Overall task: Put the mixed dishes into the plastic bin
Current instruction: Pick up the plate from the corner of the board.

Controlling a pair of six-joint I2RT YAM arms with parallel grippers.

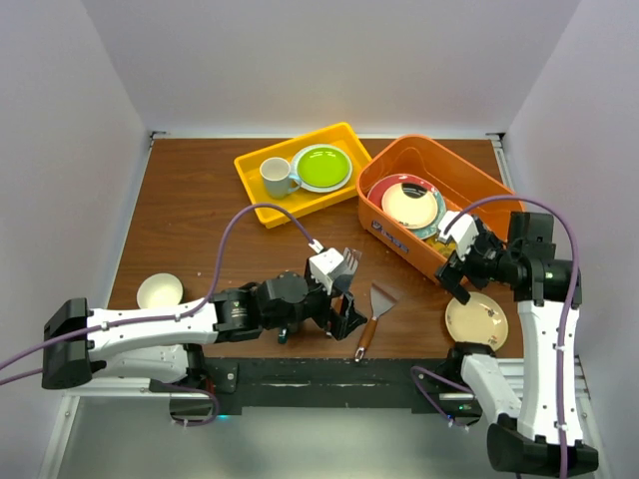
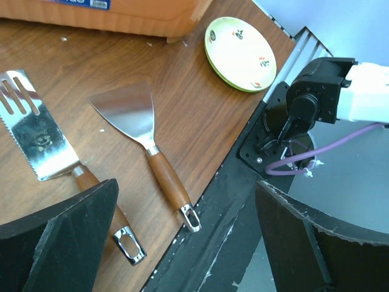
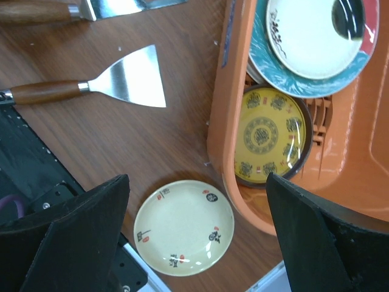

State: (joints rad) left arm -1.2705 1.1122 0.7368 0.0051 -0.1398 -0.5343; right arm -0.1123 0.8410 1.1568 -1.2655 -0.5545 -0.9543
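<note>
My left gripper (image 2: 185, 204) and right gripper (image 3: 194, 210) gape empty; cream plate (image 3: 183, 227) sits near the table (image 3: 109, 146) edge, beside the orange bin (image 3: 219, 121); its label (image 1: 389, 236) unreadable.

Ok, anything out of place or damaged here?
Nothing looks spilled or broken. Outside the orange bin: cream plate at the near edge, white bowl far left, green plate in the yellow tray.

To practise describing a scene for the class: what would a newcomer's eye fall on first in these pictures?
The orange bin at the far right, already holding a stack of plates, stands out first. Beside it sits a yellow tray with a lime green plate and a white mug. The left gripper and right gripper hang open over two spatulas and a cream plate near the front edge.
</note>
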